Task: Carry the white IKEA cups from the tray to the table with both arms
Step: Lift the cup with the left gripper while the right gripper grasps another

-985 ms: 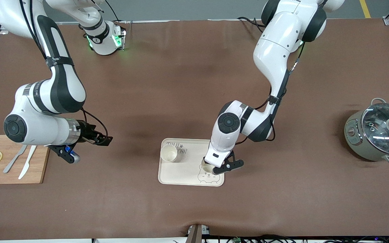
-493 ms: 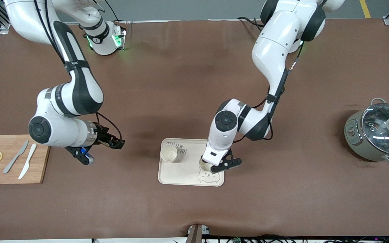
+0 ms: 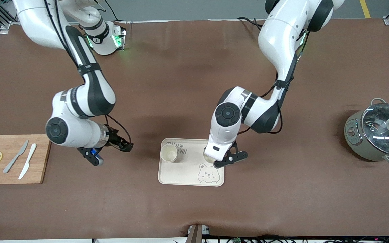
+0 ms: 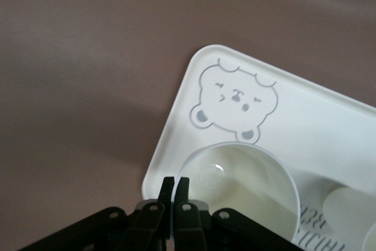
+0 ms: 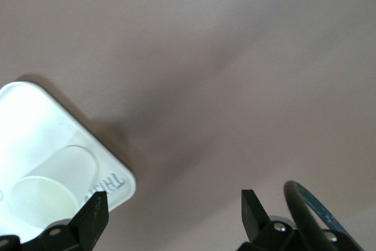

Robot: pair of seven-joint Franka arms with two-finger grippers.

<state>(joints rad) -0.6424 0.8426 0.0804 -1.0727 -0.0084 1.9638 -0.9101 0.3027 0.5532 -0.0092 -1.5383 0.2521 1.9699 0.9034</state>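
**Holding one cup at the bear-print tray**

Gripping the rim of a white IKEA cup (image 4: 247, 186), the left gripper (image 3: 214, 161) sits just below centre in the front view, over the bear-print tray (image 3: 181, 175); in the left wrist view its fingers (image 4: 176, 189) pinch the cup wall near the bottom edge. Whether that cup rests on the tray or hangs above it is hard to judge. A second cup (image 3: 169, 153) stands on the tray's upper corner toward the right arm's end. The right gripper (image 3: 127, 146), fingers apart, hovers over bare table left of centre. A cutting board (image 3: 35, 168) lies at lower left, a lidded pot (image 3: 377, 133) at far right.
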